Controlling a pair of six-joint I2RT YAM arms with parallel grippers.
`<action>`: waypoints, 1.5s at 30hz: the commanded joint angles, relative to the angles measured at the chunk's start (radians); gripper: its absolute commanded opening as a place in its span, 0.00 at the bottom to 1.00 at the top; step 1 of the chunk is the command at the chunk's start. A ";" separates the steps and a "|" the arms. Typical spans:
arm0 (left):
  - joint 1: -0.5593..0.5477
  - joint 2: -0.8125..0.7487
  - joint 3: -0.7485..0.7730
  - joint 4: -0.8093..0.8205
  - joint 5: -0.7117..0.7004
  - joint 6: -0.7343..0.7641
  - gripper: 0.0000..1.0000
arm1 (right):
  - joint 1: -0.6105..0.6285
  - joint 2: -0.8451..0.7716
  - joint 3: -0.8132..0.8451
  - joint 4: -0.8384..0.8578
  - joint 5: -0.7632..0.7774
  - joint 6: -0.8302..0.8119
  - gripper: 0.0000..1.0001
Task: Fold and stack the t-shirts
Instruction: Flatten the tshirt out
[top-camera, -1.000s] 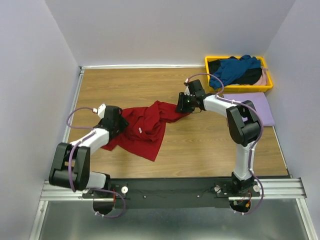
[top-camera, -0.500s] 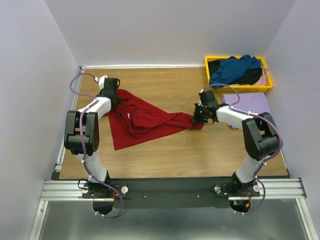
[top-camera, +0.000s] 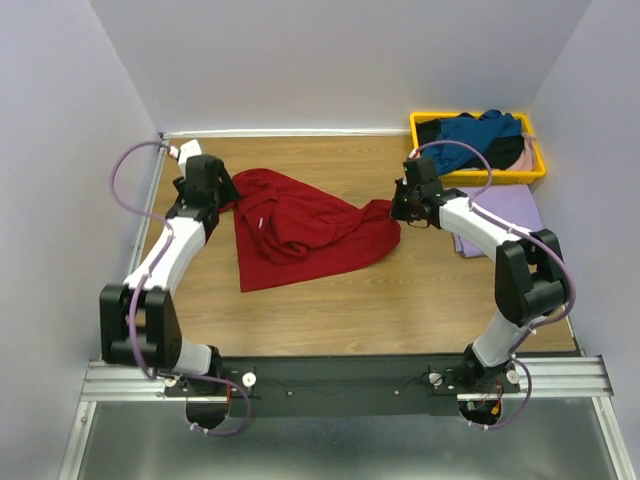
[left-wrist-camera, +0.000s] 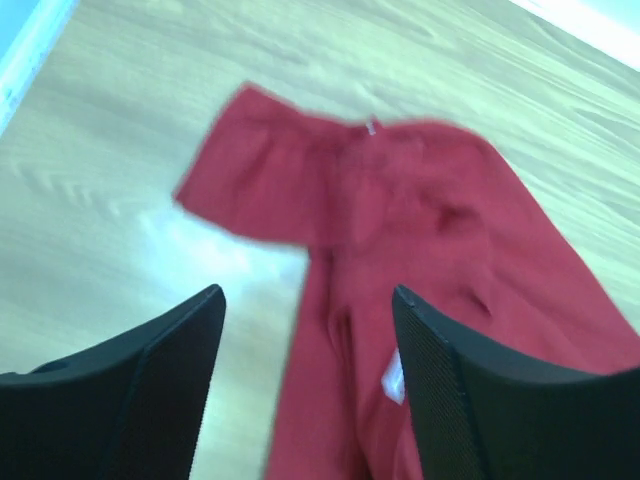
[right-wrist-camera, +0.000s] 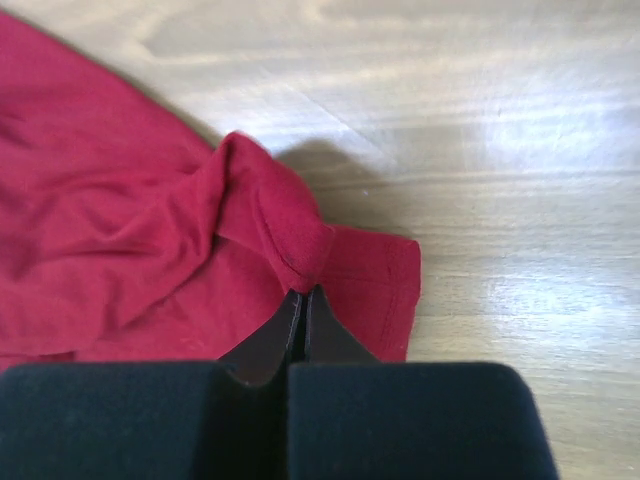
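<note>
The red shirt lies crumpled on the surface, well left of the yellow tray. The right claw, at the shirt's side nearest the tray, is closed, pinching a fold of its edge. The left claw hangs open over the side farthest from the tray.

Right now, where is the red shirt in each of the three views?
Top external: red shirt lies left of centre on the table, between the two arms.
Left wrist: red shirt runs from upper middle to lower right, beyond the open left gripper.
Right wrist: red shirt fills the left half, one fold pinched in the shut right gripper.
Shared landmark: the wooden table.
</note>
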 joint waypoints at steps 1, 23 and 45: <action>-0.040 -0.152 -0.179 -0.013 0.140 -0.075 0.80 | -0.006 0.064 -0.003 -0.028 -0.022 -0.013 0.02; -0.283 -0.072 -0.425 0.168 0.061 -0.382 0.67 | -0.005 0.098 -0.020 -0.028 -0.060 -0.041 0.02; 0.078 -0.061 0.668 -0.255 0.007 0.016 0.00 | -0.017 -0.005 0.532 -0.044 0.241 -0.214 0.01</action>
